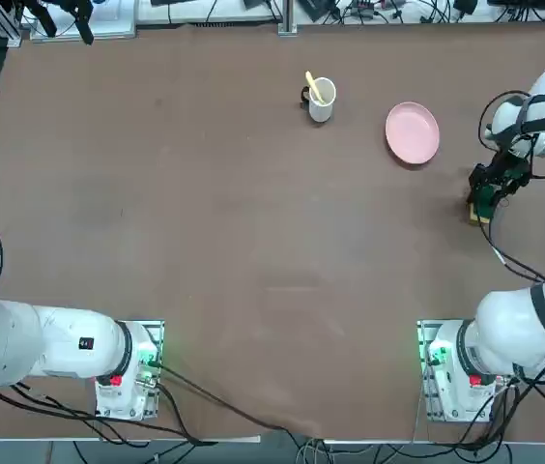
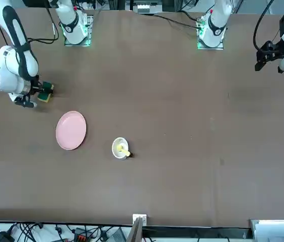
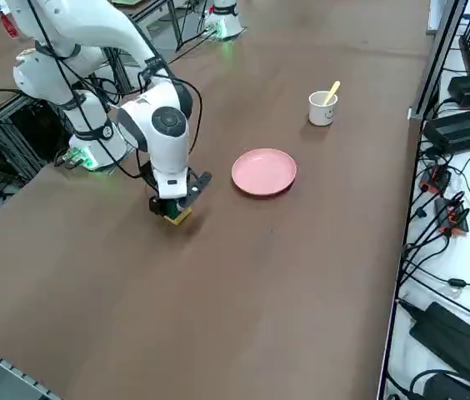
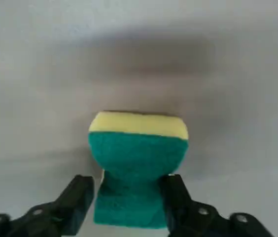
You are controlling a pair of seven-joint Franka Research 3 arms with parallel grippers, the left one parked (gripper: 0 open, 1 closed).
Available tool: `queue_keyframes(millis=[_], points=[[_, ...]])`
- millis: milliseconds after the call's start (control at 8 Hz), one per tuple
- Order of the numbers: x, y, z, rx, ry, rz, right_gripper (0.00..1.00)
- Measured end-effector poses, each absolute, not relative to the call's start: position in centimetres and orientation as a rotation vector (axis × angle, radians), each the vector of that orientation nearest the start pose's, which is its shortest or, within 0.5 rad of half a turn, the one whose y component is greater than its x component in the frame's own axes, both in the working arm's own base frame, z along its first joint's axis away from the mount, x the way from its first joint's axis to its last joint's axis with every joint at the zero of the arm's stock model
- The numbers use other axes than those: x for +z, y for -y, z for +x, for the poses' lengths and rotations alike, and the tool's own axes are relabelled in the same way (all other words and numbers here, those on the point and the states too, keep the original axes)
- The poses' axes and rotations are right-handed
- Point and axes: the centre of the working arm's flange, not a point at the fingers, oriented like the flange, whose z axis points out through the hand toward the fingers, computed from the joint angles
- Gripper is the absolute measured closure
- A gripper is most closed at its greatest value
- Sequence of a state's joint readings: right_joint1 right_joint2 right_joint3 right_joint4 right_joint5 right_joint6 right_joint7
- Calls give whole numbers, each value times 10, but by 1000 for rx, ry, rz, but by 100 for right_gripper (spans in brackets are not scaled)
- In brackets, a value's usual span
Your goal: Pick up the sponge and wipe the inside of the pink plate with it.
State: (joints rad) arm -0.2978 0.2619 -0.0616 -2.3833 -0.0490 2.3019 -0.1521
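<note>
Fingers (image 4: 174,197): closing on the sponge (image 4: 138,153) at its waist.
Sponge: resting on the surface (image 1: 253,242), apparently, green side facing the wrist camera.
Plate (image 3: 264,172): lying well apart from the sponge, its inside facing up.
Carry: now calling for closing the fingers on the sponge, lifting it, turning foam downward, then lowering gently inside the rim.

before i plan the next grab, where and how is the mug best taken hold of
Probably by the cup wall, from above at the robot's right. The mug stands upright, and its dark handle juts to the robot's left. The yellow utensil sticks out of its mouth, so steer round it. The right gripper, over the table's right side, is closing on the sponge.
</note>
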Motion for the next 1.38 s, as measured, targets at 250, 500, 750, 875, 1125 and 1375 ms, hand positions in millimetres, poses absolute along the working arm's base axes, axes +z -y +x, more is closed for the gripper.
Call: queue_keyframes(millis=[250,500,750,875,1125,1375], points=[[186,166,432,538,-262,-3041,26],[185,166,432,542,-262,-3039,49],[185,167,432,543,-263,-3039,85],[186,167,432,542,-263,-3039,89],[195,165,440,510,-246,-3052,89],[233,140,471,493,-151,-3068,89]])
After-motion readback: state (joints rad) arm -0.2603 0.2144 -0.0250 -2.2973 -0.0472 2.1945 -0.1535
